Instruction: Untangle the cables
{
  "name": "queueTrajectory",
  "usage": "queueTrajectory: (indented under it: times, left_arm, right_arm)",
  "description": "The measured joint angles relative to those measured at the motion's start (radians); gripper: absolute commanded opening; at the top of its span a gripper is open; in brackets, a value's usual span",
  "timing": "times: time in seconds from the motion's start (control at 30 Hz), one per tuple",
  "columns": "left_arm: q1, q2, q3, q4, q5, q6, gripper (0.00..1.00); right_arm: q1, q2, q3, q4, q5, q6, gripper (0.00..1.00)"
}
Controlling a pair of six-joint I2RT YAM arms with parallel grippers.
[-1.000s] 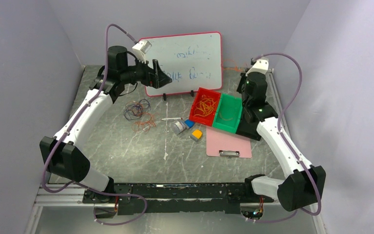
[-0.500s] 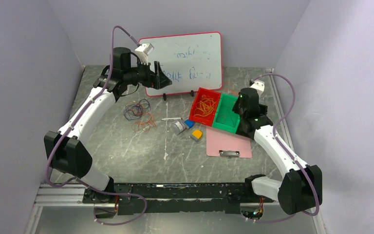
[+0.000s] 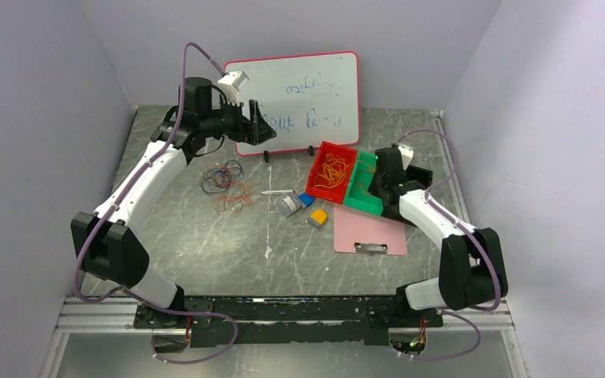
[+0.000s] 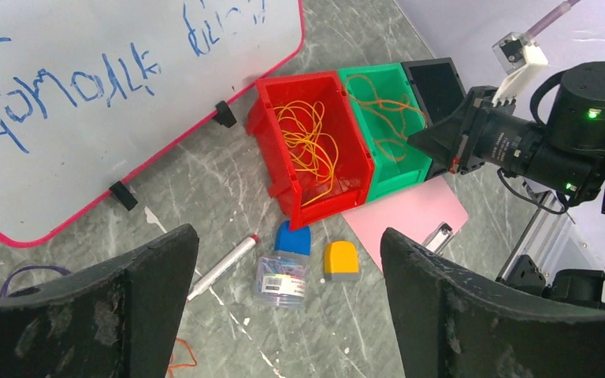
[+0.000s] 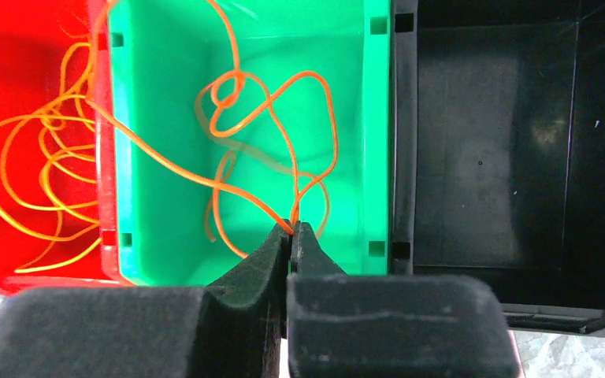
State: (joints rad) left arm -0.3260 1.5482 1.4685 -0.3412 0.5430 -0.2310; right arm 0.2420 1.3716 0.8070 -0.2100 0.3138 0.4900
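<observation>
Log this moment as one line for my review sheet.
right end effector: shut on orange cable over green bin | left end effector: open, empty, raised by whiteboard | cable tangle: loose on table

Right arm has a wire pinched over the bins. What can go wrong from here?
1. The orange cable pinched in the shut right gripper appears to trail from the green bin over toward the red bin. On release it may straddle both, or a pull could drag the red bin's yellowish cables along.
2. The open left gripper hovers close to the propped whiteboard. A swing toward the loose tangle might knock it.
</observation>
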Motion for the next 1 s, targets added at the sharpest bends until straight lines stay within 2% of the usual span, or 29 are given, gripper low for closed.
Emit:
queueTrajectory:
  times: [0.3, 0.33, 0.47, 0.63, 1.0]
  left_arm:
    - [0.001, -0.006, -0.013, -0.003, -0.02, 0.007, 0.91]
    - [0.001, -0.006, -0.013, -0.004, -0.023, 0.007, 0.91]
    - [0.001, -0.008, -0.013, -0.006, -0.042, 0.008, 0.92]
    - [0.001, -0.008, -0.017, -0.011, -0.062, 0.008, 0.92]
    - [0.001, -0.008, -0.019, -0.016, -0.068, 0.007, 0.92]
  right_arm:
    - [-0.001, 0.058, 0.056, -0.047, -0.031, -0.017, 0.0]
    - [-0.001, 0.06, 0.061, -0.048, -0.034, -0.02, 0.03]
    - [-0.001, 0.06, 0.084, -0.056, -0.038, -0.028, 0.28]
    - [-0.001, 0.029, 0.112, -0.085, -0.037, -0.047, 0.42]
    - [-0.003, -0.064, 0.173, -0.085, -0.029, -0.089, 0.44]
